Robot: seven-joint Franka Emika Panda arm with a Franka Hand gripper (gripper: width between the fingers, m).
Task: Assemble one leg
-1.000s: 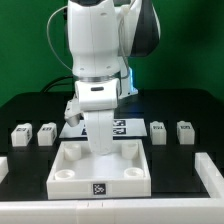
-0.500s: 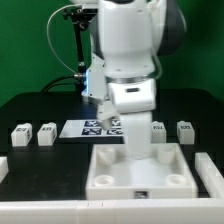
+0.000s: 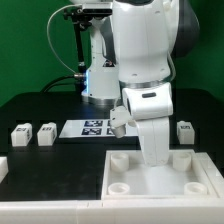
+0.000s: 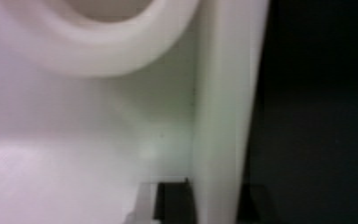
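Observation:
My gripper (image 3: 155, 160) reaches down onto the large white tray-like piece (image 3: 160, 178) at the front right of the exterior view. In the wrist view the tray's thin side wall (image 4: 215, 110) runs between my dark fingertips (image 4: 172, 202), so my gripper (image 4: 215, 205) is shut on that wall. One round corner socket (image 4: 105, 30) shows beside it. Two legs (image 3: 20, 132) (image 3: 46, 132), small white blocks with tags, stand on the exterior view's left. One more leg (image 3: 186, 130) stands on its right. The arm hides the space where a fourth might be.
The marker board (image 3: 92, 127) lies flat behind the tray, partly covered by the arm. A white block (image 3: 3, 166) sits at the exterior view's left edge. The table (image 3: 50, 170) is black. The arm's base and a dark stand rise at the back.
The gripper has slid the white tray-like piece steadily toward the exterior view's right. One of the two right-hand legs is now hidden behind the arm.

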